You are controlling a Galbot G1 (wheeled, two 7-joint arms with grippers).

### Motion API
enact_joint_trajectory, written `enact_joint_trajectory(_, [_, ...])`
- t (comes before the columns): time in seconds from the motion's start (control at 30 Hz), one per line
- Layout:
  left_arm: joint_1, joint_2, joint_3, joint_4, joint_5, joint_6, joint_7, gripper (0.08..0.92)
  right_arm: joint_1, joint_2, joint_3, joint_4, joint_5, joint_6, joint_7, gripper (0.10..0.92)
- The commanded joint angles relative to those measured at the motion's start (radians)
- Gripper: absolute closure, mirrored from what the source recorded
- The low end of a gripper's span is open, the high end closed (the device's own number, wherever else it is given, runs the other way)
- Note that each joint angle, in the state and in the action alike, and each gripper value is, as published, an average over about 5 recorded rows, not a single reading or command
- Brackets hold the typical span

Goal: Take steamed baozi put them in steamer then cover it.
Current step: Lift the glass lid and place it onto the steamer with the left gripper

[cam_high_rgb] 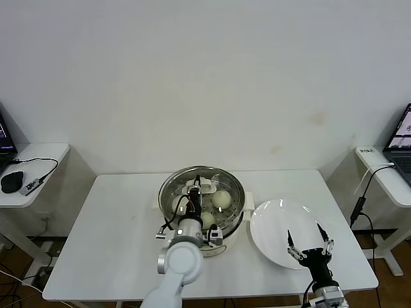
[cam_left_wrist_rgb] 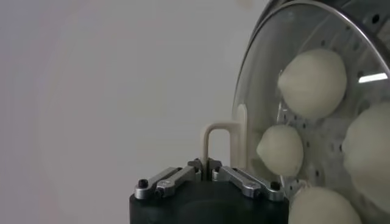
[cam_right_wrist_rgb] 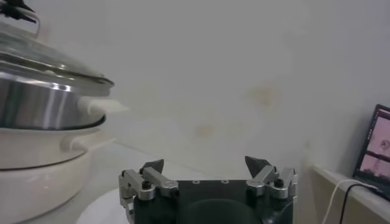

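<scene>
The steamer (cam_high_rgb: 238,192) stands mid-table, its steel pot (cam_right_wrist_rgb: 36,103) on a cream-white base. Three steamed baozi show in the head view, one of them (cam_high_rgb: 221,199) to the right of the arm. Through the glass lid (cam_left_wrist_rgb: 245,79) the left wrist view shows several of them, such as one (cam_left_wrist_rgb: 312,82) near the rim. The lid (cam_right_wrist_rgb: 42,58) is held just above the pot's rim. My left gripper (cam_high_rgb: 194,187) is above the pot's centre, shut (cam_left_wrist_rgb: 206,164) on the lid's cream handle (cam_left_wrist_rgb: 214,129). My right gripper (cam_high_rgb: 309,240) hangs open (cam_right_wrist_rgb: 205,163) over the white plate (cam_high_rgb: 276,221), holding nothing.
The plate (cam_right_wrist_rgb: 97,210) lies just right of the steamer and bears nothing. Side tables with laptops and cables stand at the far left (cam_high_rgb: 32,167) and far right (cam_high_rgb: 392,173). A white wall rises behind the table.
</scene>
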Motion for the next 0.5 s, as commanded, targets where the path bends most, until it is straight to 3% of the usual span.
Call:
enact_joint_trajectory(0.03, [-0.007, -0.024, 0.006, 0.018, 0.021, 0.000, 0.004, 0.873, -0.002, 0.000, 0.000, 0.000, -0.004, 0.001, -0.001, 0.203])
enact_joint_trajectory(0.5, [0.011, -0.035, 0.008, 0.010, 0.024, -0.005, 0.002, 0.873, -0.005, -0.001, -0.003, -0.002, -0.008, 0.005, -0.002, 0.203])
